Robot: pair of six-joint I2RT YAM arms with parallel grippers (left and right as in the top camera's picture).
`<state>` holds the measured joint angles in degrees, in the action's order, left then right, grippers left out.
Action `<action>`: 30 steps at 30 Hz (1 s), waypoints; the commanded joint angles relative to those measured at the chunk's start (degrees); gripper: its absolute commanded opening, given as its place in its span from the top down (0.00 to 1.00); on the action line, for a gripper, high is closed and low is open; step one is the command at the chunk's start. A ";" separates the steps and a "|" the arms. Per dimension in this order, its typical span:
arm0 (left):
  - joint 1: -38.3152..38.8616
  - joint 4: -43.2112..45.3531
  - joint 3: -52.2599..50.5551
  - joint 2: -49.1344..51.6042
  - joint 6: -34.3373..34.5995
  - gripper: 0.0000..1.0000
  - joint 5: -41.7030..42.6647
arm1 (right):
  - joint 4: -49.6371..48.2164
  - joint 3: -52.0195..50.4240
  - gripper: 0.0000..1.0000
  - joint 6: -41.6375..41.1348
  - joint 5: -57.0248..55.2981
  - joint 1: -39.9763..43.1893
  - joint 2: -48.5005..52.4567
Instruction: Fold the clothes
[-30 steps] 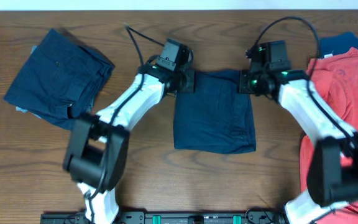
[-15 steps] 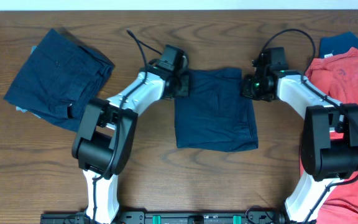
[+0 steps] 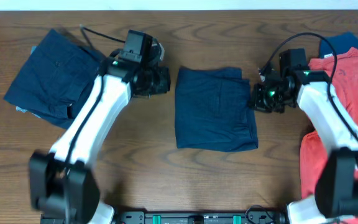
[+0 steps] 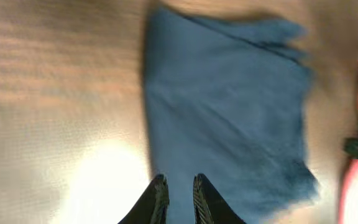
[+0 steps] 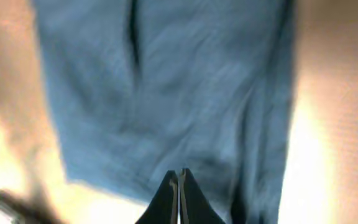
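1. The left hand (image 3: 165,81) hovers over the tabletop (image 3: 142,162) with its fingers (image 4: 156,198) slightly parted, a thin gap between them
2. The right hand (image 3: 256,99) has its fingers (image 5: 170,194) pressed together, tips low over blue cloth in its wrist view
3. The folded navy shorts (image 3: 215,109) lie flat between the two hands: just ahead of the left hand's fingertips and clear of them, with their far edge right at the right hand's tips; whether those tips touch the cloth I cannot tell
4. A second pair of navy shorts (image 3: 55,78) lies behind the left hand, partly under its arm
5. The coral-red shirts (image 3: 344,81) are piled behind the right hand, beneath its arm, with a brighter blue garment (image 3: 347,42) showing at their far edge
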<state>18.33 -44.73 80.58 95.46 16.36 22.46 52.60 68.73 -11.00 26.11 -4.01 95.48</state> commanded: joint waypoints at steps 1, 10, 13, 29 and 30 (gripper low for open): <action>3.26 -5.44 -0.02 -0.63 -1.36 0.83 1.33 | 5.14 0.15 0.97 1.46 -1.01 -3.56 -1.90; 15.06 1.38 -11.17 3.39 2.25 0.83 1.36 | 1.79 -7.04 0.95 -1.46 -6.88 -8.74 -0.20; 17.09 4.85 -14.75 6.71 4.22 0.83 1.31 | -4.11 -12.07 0.95 -2.45 -7.28 -8.70 1.03; 6.25 1.68 -14.21 12.24 3.15 0.88 -4.79 | -6.27 -20.20 0.98 -4.59 -12.87 -5.77 1.90; 5.25 1.33 -13.44 12.20 2.80 0.88 -4.76 | -5.46 -19.56 0.98 -3.21 -11.98 -5.79 1.09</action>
<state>26.65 -42.59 64.71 107.48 20.95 20.97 45.45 49.36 -17.78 18.02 -10.52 97.60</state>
